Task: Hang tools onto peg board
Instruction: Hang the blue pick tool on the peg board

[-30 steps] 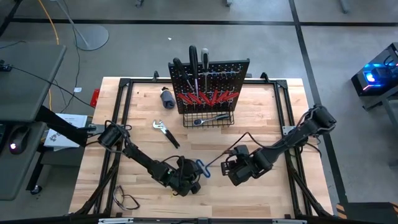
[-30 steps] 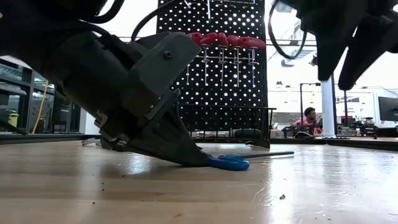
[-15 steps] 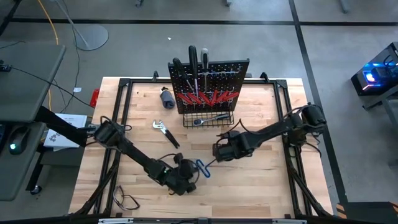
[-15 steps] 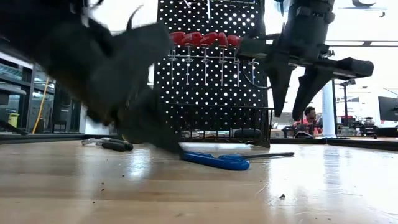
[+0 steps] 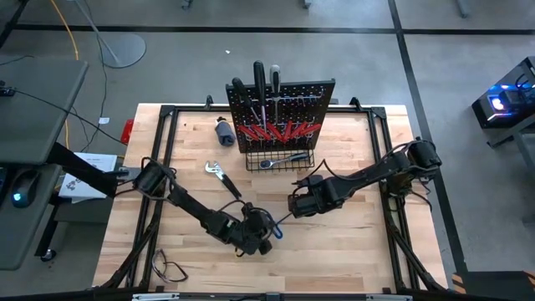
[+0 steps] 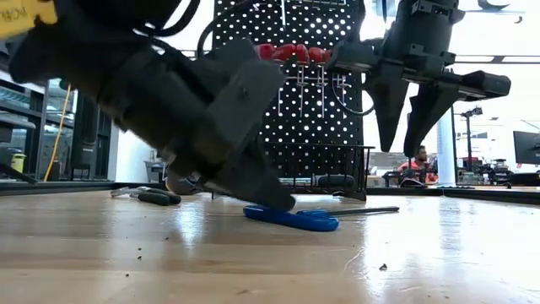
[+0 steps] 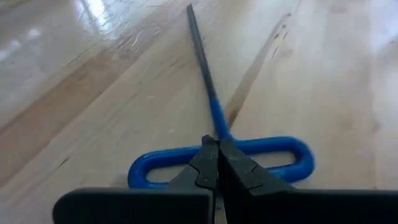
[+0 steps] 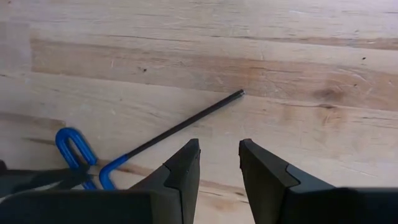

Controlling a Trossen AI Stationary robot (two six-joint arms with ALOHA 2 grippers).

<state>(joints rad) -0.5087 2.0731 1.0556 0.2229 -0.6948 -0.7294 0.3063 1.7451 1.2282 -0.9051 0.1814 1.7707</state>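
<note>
Left gripper [image 7: 217, 163] stays shut at the blue-handled T-tool [image 5: 272, 227] lying flat at table centre, right gripper [image 8: 217, 163] hovering part-open nearby; lift toward the far peg board [image 5: 284, 113] likely next

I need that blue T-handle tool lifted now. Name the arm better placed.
Left. Its tool is shut at the blue T-handle tool on the table; the right tool hangs open above the shaft tip.
</note>
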